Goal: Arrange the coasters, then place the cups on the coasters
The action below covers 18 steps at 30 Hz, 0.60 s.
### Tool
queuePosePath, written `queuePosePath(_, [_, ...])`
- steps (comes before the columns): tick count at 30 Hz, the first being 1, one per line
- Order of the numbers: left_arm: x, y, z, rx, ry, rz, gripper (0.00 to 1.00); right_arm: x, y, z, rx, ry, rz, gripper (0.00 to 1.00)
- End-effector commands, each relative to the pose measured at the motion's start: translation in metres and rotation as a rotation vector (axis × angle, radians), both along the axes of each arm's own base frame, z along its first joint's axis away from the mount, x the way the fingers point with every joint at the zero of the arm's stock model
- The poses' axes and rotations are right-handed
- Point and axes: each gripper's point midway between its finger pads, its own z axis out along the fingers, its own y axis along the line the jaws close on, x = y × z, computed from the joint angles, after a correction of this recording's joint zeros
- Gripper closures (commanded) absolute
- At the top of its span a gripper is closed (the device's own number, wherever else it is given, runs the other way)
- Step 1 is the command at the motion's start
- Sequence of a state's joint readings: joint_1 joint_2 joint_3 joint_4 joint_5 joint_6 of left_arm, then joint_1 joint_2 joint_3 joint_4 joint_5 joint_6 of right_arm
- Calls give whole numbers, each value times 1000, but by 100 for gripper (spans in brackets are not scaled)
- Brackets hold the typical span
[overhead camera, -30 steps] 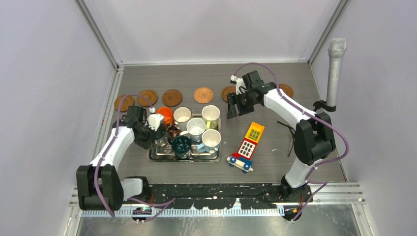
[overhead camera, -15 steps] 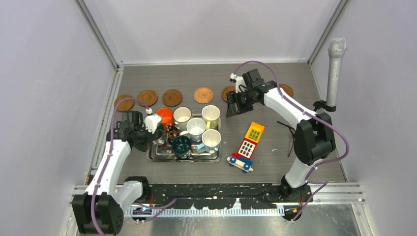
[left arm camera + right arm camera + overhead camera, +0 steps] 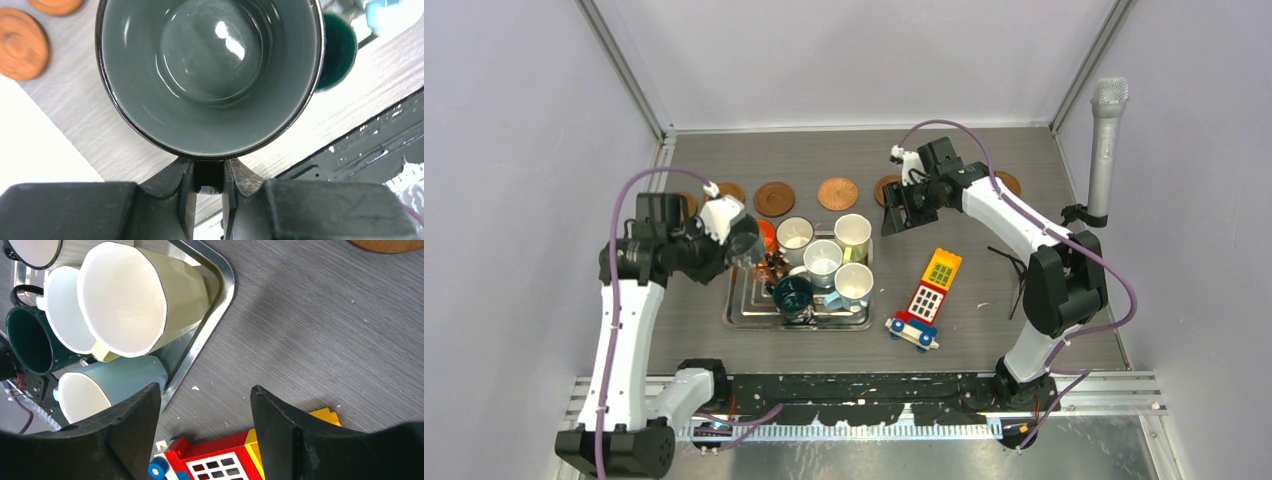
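My left gripper [image 3: 209,172] is shut on the handle of a dark grey cup [image 3: 210,75] and holds it in the air over the tray's left edge [image 3: 732,300]. In the top view that cup [image 3: 746,240] hangs beside the orange cup [image 3: 766,234]. On the tray stand white [image 3: 795,233], pale yellow [image 3: 853,230] and teal [image 3: 793,293] cups and others. Reddish-brown coasters [image 3: 774,198] [image 3: 837,193] lie in a row behind the tray. Open and holding nothing, my right gripper [image 3: 894,215] hovers right of the tray, in front of a coaster [image 3: 884,187]. The right wrist view shows the pale yellow cup [image 3: 130,300] past those fingers [image 3: 145,410].
A colourful toy truck [image 3: 929,285] lies right of the tray. A grey microphone [image 3: 1104,150] stands at the right wall. Another coaster [image 3: 1007,183] lies at the far right. Two coasters [image 3: 22,45] lie under my left wrist. Walls close in on both sides.
My left arm has risen and swung back-left, lifting the dark grey cup off the tray. The right gripper has stayed nearly in place.
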State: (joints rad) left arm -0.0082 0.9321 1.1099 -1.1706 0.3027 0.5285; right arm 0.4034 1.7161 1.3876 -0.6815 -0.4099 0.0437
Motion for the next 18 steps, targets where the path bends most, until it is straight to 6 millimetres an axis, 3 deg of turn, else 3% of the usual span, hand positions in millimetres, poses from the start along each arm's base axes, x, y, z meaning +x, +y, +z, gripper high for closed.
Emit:
queuePosePath(1, [38,-5,51,-53,-69,45,100,12,3,54,54,-156,14,28])
queuePosePath(7, [109,15,93,-22,-122,240,100,20,0,76,51,-239,3,25])
queuePosePath(12, [159,52,98,9,-138,374,100,29,-5,97,48,-304,-49,19])
queuePosePath(18, [203,115,79,25,-106,506,100,47,-22,112,-2,-376,-184,10])
